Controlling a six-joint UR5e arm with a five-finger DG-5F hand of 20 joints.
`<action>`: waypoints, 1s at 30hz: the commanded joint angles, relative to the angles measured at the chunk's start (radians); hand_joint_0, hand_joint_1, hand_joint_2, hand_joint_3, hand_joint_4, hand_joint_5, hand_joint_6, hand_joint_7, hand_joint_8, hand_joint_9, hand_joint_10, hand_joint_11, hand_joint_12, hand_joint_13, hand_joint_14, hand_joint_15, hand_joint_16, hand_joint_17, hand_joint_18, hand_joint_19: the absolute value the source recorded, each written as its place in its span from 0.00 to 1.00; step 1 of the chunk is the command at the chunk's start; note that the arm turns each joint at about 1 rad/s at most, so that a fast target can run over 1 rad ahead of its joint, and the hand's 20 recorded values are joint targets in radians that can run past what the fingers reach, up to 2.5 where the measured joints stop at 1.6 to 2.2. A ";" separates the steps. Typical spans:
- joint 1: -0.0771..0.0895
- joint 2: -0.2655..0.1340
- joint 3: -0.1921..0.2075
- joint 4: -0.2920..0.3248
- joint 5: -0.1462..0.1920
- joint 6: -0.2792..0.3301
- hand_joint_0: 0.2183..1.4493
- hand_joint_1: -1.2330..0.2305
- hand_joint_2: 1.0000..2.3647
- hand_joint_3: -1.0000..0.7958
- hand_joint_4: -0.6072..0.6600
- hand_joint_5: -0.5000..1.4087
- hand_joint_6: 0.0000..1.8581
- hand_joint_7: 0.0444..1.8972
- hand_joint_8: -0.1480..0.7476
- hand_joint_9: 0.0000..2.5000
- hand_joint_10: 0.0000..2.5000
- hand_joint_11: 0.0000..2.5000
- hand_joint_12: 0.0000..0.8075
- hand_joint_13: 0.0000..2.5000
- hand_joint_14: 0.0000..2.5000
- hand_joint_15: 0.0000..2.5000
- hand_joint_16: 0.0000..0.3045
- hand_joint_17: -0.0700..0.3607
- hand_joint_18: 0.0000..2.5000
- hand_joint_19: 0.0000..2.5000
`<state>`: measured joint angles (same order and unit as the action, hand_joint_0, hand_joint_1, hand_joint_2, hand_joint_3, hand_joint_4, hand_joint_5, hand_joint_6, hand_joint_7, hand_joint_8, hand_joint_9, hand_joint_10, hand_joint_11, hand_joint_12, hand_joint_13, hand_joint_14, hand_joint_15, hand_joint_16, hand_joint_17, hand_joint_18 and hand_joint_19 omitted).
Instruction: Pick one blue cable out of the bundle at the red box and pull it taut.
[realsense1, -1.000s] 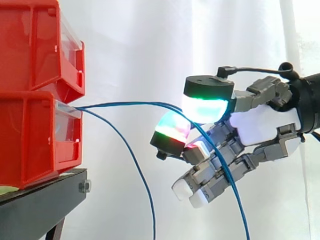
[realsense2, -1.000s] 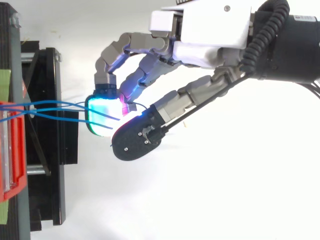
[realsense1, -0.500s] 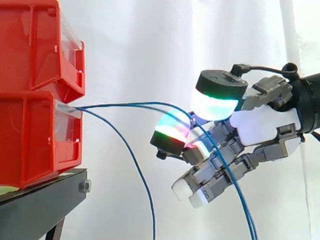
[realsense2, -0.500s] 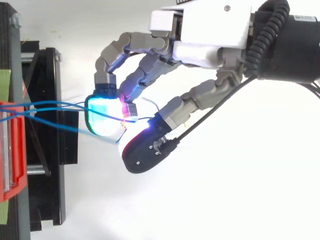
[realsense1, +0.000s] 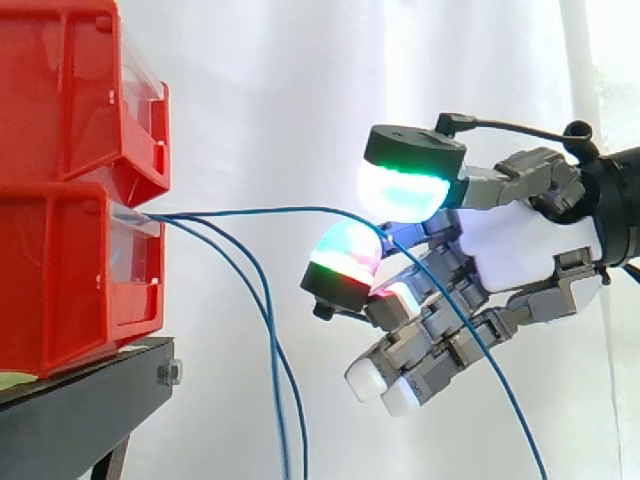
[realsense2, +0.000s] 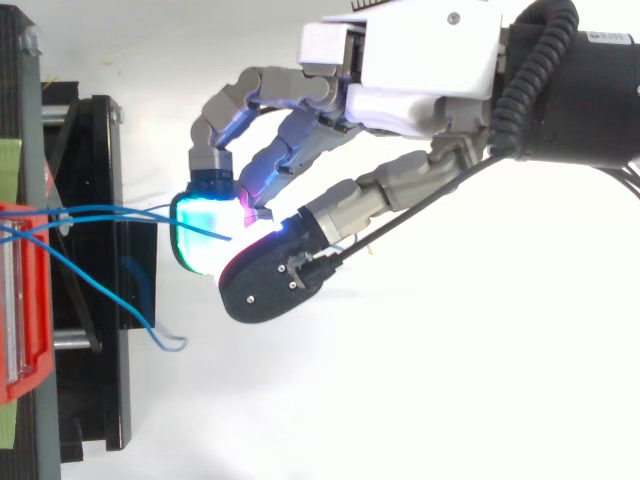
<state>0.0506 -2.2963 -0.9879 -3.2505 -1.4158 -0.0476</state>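
Several thin blue cables leave the front of the lower red bin (realsense1: 60, 285). One blue cable (realsense1: 290, 210) runs almost level to my hand (realsense1: 520, 245) and lies over a red-green fingertip, just below the green-glowing thumb pad (realsense1: 400, 190). Past the fingertip it slopes down to the right. Two other cables (realsense1: 268, 330) hang loose below the bin. From above, the cable at my hand reaches the cyan pad (realsense2: 205, 235), and a loose cable (realsense2: 110, 295) droops over the stand.
Two red bins are stacked at the left on a black stand (realsense1: 80, 410), with the upper bin (realsense1: 70, 90) jutting out over the cables. A white curtain (realsense1: 280, 80) hangs behind. The arm enters from the right.
The thumb lifted away half a second ago and is still clear of the fingertip. One of the two cables that reached the hand has slipped out and now hangs loose by the stand.
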 joint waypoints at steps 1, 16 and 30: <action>0.000 0.000 0.000 0.000 0.000 0.000 0.30 0.37 0.00 0.30 0.52 0.15 0.49 0.47 0.46 0.36 0.00 0.44 0.46 0.26 0.01 0.16 0.16 0.42 0.22 0.11; 0.000 0.001 0.000 0.000 0.000 0.000 0.30 0.39 0.01 0.34 0.52 0.15 0.49 0.48 0.48 0.36 0.01 0.44 0.47 0.25 0.01 0.16 0.16 0.42 0.21 0.12; -0.002 0.000 0.000 0.000 0.000 0.002 0.32 0.35 0.02 0.49 0.43 0.16 0.51 0.53 0.47 0.38 0.00 0.45 0.46 0.26 0.01 0.16 0.16 0.42 0.23 0.11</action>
<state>0.0504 -2.2962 -0.9879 -3.2505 -1.4160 -0.0466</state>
